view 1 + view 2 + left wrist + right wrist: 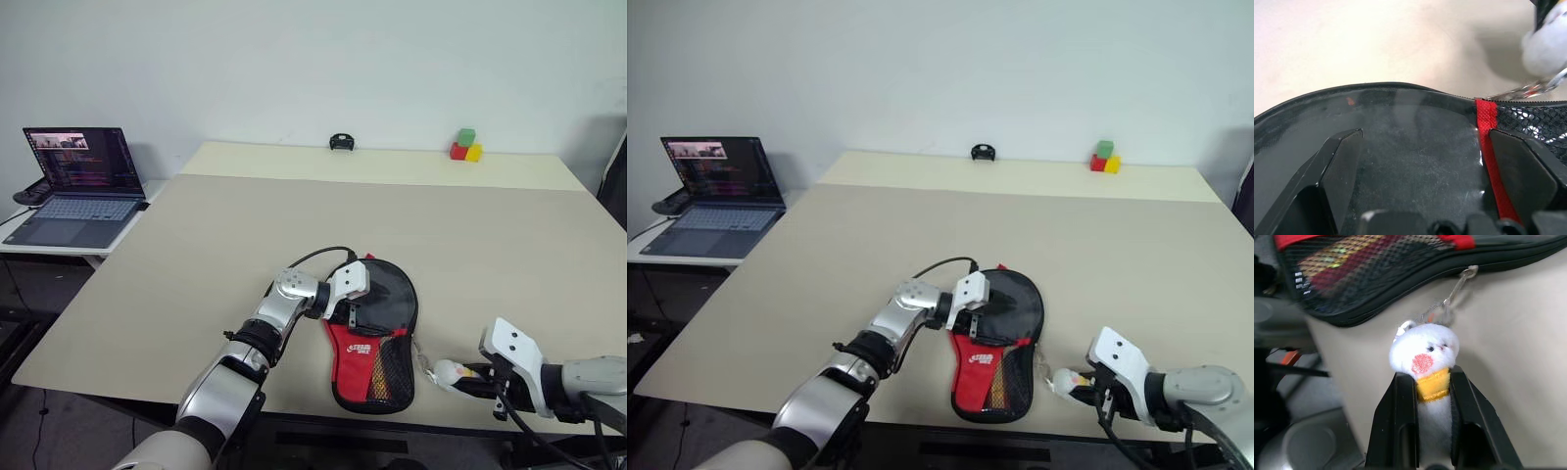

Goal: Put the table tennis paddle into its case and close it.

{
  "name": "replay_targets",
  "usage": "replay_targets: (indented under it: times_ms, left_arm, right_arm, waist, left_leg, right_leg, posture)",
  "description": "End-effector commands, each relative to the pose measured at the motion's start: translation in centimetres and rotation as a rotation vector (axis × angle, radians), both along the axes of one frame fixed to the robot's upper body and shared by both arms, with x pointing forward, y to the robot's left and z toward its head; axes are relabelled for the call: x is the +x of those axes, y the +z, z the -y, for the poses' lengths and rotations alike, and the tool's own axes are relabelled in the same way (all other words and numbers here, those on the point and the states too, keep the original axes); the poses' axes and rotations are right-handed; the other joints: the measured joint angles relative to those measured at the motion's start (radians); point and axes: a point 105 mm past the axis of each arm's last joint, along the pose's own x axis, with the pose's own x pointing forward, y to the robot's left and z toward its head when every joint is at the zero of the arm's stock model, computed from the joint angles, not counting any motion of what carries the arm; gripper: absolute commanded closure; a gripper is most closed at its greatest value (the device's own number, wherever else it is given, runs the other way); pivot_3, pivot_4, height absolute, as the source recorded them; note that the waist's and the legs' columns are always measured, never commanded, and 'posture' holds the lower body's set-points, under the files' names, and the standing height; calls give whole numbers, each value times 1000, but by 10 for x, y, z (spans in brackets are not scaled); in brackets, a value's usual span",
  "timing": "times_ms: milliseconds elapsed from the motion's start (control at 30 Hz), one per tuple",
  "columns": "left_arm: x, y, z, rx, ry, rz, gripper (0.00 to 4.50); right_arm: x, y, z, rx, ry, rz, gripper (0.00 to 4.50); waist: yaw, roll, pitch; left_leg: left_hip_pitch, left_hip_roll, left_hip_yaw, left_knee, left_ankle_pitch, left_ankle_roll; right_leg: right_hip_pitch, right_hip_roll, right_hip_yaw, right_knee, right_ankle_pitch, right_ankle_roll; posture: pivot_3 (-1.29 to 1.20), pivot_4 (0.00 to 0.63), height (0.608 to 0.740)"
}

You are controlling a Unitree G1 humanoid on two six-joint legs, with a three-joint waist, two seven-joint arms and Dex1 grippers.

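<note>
The case (pixel 377 338), a black fabric pouch with a red panel and a mesh pocket, lies flat near the table's front edge. The table tennis paddle is hidden. My left gripper (pixel 357 311) is open over the case's round black part, and its fingers (pixel 1337 171) spread wide against the fabric. A small white-yellow charm (pixel 1425 352) hangs from the case's zip by a short chain. My right gripper (pixel 1432 382) is shut on the charm, just right of the case by the front edge (pixel 470 377).
An open laptop (pixel 83 186) sits on a side table to the left. At the table's far edge are a small black object (pixel 341 143) and red, green and yellow blocks (pixel 466 147). The table (pixel 196 255) is bare beyond the case.
</note>
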Motion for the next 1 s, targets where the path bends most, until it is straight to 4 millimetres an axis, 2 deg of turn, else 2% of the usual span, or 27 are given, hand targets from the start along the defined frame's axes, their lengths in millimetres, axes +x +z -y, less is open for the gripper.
replay_targets:
  times_ms: [33,200,467,667,1000]
  left_arm:
    - [-24,-46,-7,158,-72,-114,0]
    - [-25,-47,-7,159,-74,-120,0]
    - [-26,-48,-6,158,-77,-121,0]
    - [-25,-48,-7,167,-78,-116,0]
    - [-24,-45,-3,167,-80,-108,0]
  right_arm:
    - [-16,10,-8,2,82,-23,4170]
    - [-35,10,-16,10,142,-86,4170]
    - [-70,1,-40,36,282,-180,4186]
    - [-94,2,-55,74,379,-236,4186]
    - [-108,0,-80,181,454,-261,4187]
  waist:
    - [0,0,0]
    - [2,-1,-1]
    - [7,-2,-1]
    - [7,-4,-3]
    - [7,-6,-4]
  left_leg:
    - [0,0,0,0,0,0]
    - [2,0,-1,0,-1,1]
    - [2,0,-1,-1,-1,1]
    - [2,0,-2,-1,-1,1]
    - [2,0,-3,-2,-2,1]
  right_leg:
    - [1,0,0,0,0,0]
    - [4,0,-1,-3,0,1]
    - [4,0,-1,-5,-1,2]
    - [5,0,-2,-6,-1,2]
    - [6,0,-3,-9,-1,2]
  posture:
    - [0,150,740]
    - [0,150,740]
    - [0,150,740]
    - [0,150,740]
    - [0,150,740]
